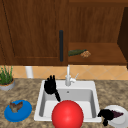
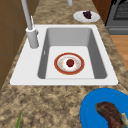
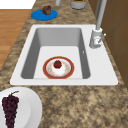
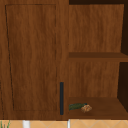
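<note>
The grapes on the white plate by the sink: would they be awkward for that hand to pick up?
Probably. The grapes look like a loose bunch on a thin stem, so they would likely sag and swing if lifted by it. The berries are round and smooth, so fingers may slip. The right hand sits at the plate, which seems shallow and might slide if nudged.

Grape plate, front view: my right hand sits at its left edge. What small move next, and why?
Probably ease the right hand rightward over the plate rim before gripping. It overlaps the plate's left edge beside the grapes, yet a hold cannot be confirmed. The left hand hovers open above the sink at its back-left corner, clear of that path.
</note>
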Action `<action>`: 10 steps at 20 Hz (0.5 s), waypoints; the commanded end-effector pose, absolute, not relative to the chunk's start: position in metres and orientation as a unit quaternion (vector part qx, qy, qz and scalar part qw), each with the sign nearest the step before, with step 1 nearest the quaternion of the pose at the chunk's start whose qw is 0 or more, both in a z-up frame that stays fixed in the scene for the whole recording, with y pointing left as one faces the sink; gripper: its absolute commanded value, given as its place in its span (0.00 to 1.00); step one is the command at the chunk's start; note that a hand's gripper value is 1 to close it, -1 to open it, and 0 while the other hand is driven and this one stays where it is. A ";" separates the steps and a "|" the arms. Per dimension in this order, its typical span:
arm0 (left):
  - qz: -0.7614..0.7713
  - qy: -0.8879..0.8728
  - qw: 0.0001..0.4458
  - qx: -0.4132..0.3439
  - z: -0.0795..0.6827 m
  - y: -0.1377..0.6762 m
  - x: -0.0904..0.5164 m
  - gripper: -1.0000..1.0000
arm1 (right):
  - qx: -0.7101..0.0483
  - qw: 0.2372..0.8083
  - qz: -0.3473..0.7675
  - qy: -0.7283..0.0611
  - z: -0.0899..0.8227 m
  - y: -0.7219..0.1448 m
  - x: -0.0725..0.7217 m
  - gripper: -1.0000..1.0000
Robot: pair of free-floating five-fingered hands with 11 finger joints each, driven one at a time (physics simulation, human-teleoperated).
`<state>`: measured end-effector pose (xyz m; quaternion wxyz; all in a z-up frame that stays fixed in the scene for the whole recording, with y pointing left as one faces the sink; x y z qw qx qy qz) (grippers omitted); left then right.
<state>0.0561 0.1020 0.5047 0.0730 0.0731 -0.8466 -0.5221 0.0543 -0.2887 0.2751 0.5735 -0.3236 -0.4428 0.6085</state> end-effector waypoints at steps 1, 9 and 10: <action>-0.465 -0.875 0.092 0.098 0.505 0.101 0.056 0.00 | -0.324 0.574 0.608 -0.443 0.275 -0.289 0.054 0.50; -0.480 -0.866 0.051 0.133 0.505 0.099 0.056 0.00 | -0.324 0.574 0.608 -0.443 0.275 -0.289 0.054 0.50; -0.486 -0.862 0.046 0.138 0.505 0.100 0.056 0.00 | -0.324 0.574 0.608 -0.443 0.275 -0.289 0.054 0.50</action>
